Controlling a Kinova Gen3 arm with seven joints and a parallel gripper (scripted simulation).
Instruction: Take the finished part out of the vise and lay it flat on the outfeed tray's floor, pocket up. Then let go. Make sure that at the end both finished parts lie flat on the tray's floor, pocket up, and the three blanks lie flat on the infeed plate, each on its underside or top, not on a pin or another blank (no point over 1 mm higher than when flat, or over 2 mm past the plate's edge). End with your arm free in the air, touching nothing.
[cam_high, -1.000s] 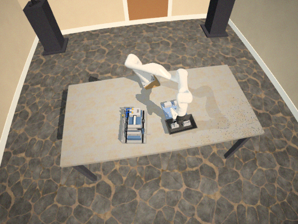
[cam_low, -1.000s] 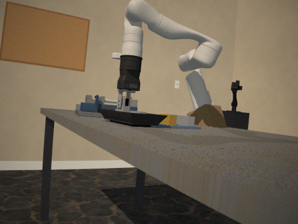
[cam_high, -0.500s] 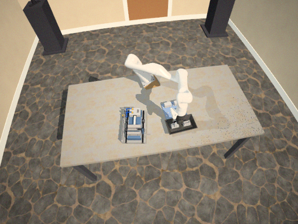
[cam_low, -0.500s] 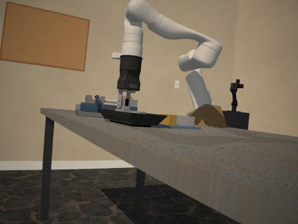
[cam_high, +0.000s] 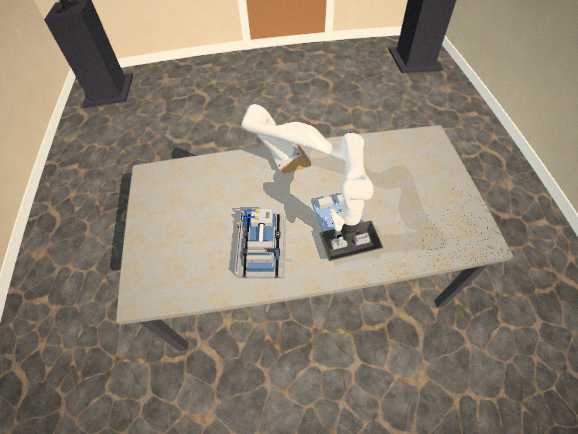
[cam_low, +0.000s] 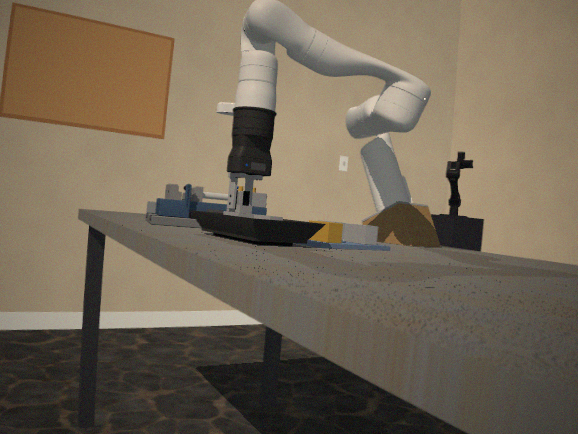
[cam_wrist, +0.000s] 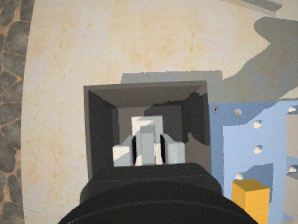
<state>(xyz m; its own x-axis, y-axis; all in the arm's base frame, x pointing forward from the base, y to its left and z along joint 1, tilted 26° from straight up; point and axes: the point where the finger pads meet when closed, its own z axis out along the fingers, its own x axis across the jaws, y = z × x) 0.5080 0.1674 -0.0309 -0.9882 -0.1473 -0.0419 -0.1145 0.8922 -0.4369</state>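
A: Where is the hand (cam_low: 245, 200) right now?

B: It points straight down inside the dark outfeed tray (cam_high: 372, 233), at the tray's left end as seen from above. Its fingers are closed on the finished part (cam_wrist: 147, 127), a pale grey block.

A: Is the part on the tray floor?

B: From the side, the hand's tips sit level with the tray rim, so the part is low inside the tray. Whether it touches the floor, I cannot tell. The wrist view shows it framed by the tray's walls.

A: And the vise (cam_high: 259, 242)?

B: Well apart, to the left on the worktop (cam_high: 180, 210). A second pale block (cam_high: 361, 240) lies in the tray's other half, and a blue plate (cam_wrist: 248, 141) with a yellow block (cam_wrist: 252, 197) sits just beside the tray
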